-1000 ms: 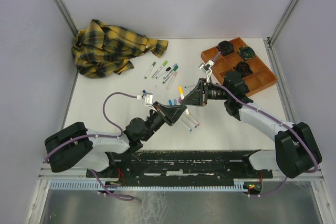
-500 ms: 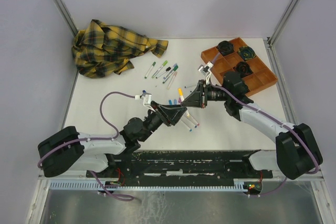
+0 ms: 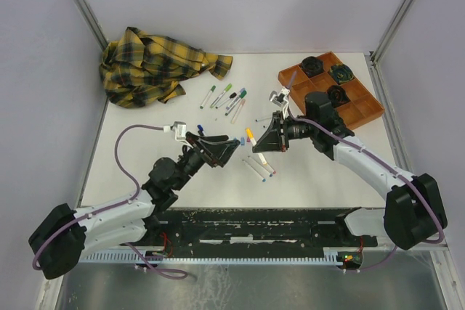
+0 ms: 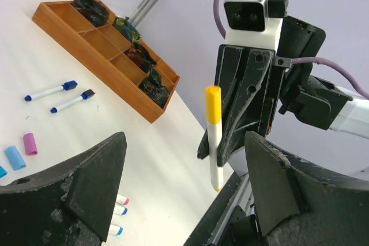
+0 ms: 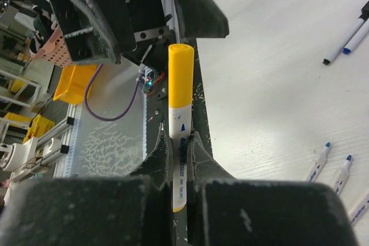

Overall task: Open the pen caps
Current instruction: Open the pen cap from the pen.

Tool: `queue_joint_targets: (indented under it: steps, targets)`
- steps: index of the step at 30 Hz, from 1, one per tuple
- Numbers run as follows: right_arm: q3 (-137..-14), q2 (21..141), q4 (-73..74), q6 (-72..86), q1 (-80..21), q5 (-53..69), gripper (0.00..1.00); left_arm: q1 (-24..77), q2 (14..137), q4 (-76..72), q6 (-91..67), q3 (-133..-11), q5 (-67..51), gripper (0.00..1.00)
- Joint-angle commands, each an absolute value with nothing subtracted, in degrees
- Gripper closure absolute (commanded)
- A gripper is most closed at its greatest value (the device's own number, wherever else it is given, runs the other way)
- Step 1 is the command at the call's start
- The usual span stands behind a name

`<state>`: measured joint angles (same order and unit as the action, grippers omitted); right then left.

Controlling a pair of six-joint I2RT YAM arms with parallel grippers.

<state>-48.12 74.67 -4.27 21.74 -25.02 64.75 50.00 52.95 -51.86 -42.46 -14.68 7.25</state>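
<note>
Change since earlier: left hand [image 3: 231, 149] has drawn back toward 9 o'clock, away from the right hand [image 3: 260, 143], and its fingers have gone from nearly together to spread wide.
Left hand: spread, holding nothing.
Right hand: pressed together, pinching the yellow-capped pen [image 5: 180, 159] on its white barrel just under the cap.
Yellow cap [image 5: 180, 73]: seated on its pen, held above the bench [image 3: 327, 172] between the two hands and apart from the left fingers.
Step in hand: uncapping this pen; judged unfinished, since the cap is on.
Next move calls for: left hand to return, close on the yellow cap alone, and pull along the barrel line while the right holds firm.
Left wrist view only: whole pen upright against the right hand; loose caps [image 4: 29, 143], pink and blue, at 8 o'clock; orange tray [image 4: 115, 79] at 11 o'clock.
Right wrist view only: the pinch itself; uncapped pens [image 5: 320, 159] at 4 o'clock.
Top view only: capped pens [image 3: 229, 98] at 12 o'clock of the hands; plaid shirt [image 3: 156, 63] at 10 o'clock.
</note>
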Motion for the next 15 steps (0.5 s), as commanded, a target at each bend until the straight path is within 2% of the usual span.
queue_joint_targets:
  steps: [1, 5, 9, 15]
  targets:
    - [-50.55, 74.09, -0.39, 16.99, -25.3, 68.08, 1.0, 46.81, 53.66, -51.73, -46.67, -18.52, -3.44, 0.12]
    - [-50.98, 74.46, 1.04, 16.03, -25.38, 68.43, 1.0, 46.53, 56.53, -54.55, -47.95, -20.41, -5.87, 0.12]
    - [-51.39, 74.76, 1.96, 15.36, -25.59, 68.88, 1.0, 46.41, 60.15, -55.38, -48.31, -22.63, -6.3, 0.16]
    - [-51.93, 74.82, 3.91, 13.76, -25.97, 68.99, 1.0, 46.27, 65.75, -57.83, -49.36, -25.77, -8.8, 0.33]
